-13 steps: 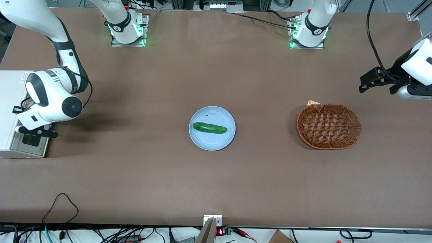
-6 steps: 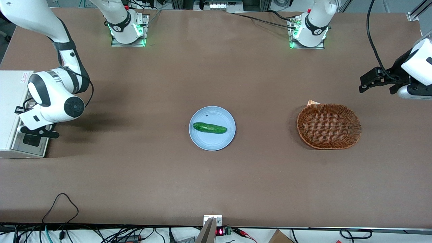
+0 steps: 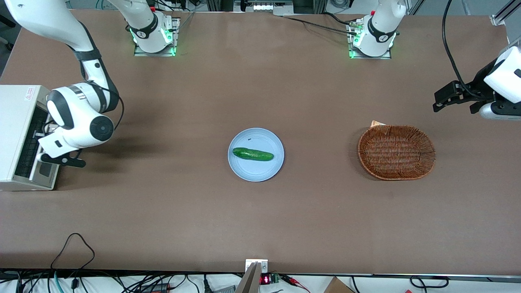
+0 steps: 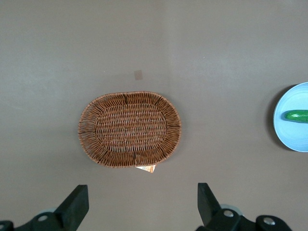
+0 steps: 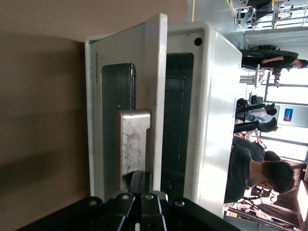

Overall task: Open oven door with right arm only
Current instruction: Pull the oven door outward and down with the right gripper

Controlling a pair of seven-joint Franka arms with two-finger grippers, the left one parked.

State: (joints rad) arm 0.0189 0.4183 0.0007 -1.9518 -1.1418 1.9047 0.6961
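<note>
The cream-white toaster oven (image 3: 16,122) stands at the working arm's end of the table. Its oven door (image 5: 125,96) is swung partly away from the body, so the dark cavity and wire rack (image 5: 175,120) show in the gap. My right gripper (image 5: 143,185) is shut, its two black fingers pressed together and tucked under the silver bar handle (image 5: 134,139), against the door's edge. In the front view the right arm's wrist hangs over the door (image 3: 44,173), and the gripper (image 3: 45,151) is mostly hidden beneath it.
A light-blue plate (image 3: 260,173) with a green cucumber (image 3: 252,154) lies mid-table. A brown wicker basket (image 3: 396,152) sits toward the parked arm's end, with a paper scrap (image 3: 376,123) under its rim.
The right arm has drawn away from the oven body toward the table's middle. The door has swung out with it, and the dark rack inside now shows.
</note>
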